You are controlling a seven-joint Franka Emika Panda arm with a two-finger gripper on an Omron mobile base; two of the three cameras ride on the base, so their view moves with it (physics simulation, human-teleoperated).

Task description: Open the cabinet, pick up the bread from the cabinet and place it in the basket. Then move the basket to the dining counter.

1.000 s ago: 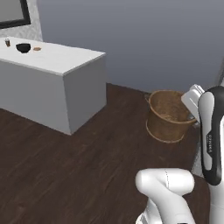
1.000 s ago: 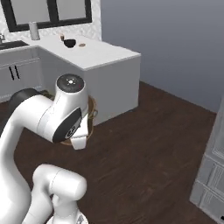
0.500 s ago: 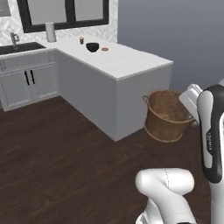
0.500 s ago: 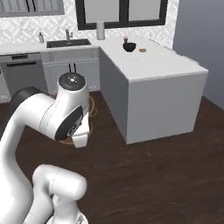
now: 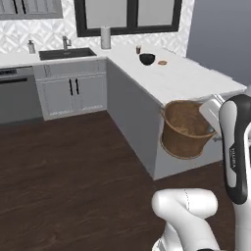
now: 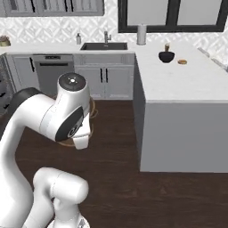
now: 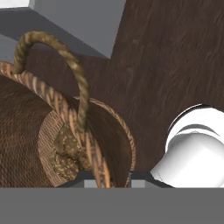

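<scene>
The round woven basket (image 5: 185, 130) hangs above the floor, tilted, right beside the end of the dining counter (image 5: 186, 81). My gripper (image 7: 107, 177) is shut on the basket's rim (image 7: 94, 153), just below its rope handle (image 7: 65, 57). The lumpy brown bread (image 7: 65, 153) lies on the basket's bottom. From the left base view the hand (image 5: 211, 115) grips the basket's right side. In the right base view my arm hides most of the basket (image 6: 92, 111). The dining counter (image 6: 187, 84) stands to the right there. Grey upper cabinets (image 5: 29, 7) run along the top edge.
On the dining counter sit a black bowl (image 5: 147, 59), a small round item (image 5: 162, 62) and a brown cup (image 5: 105, 37). A sink (image 5: 66, 52) and grey lower cabinets (image 5: 73, 93) line the back wall. Dark wood floor (image 5: 73, 171) spreads to the left.
The whole picture has shifted: the base has turned and driven, bringing the dining counter and the sink wall into view and closer. The basket stays in my gripper.
</scene>
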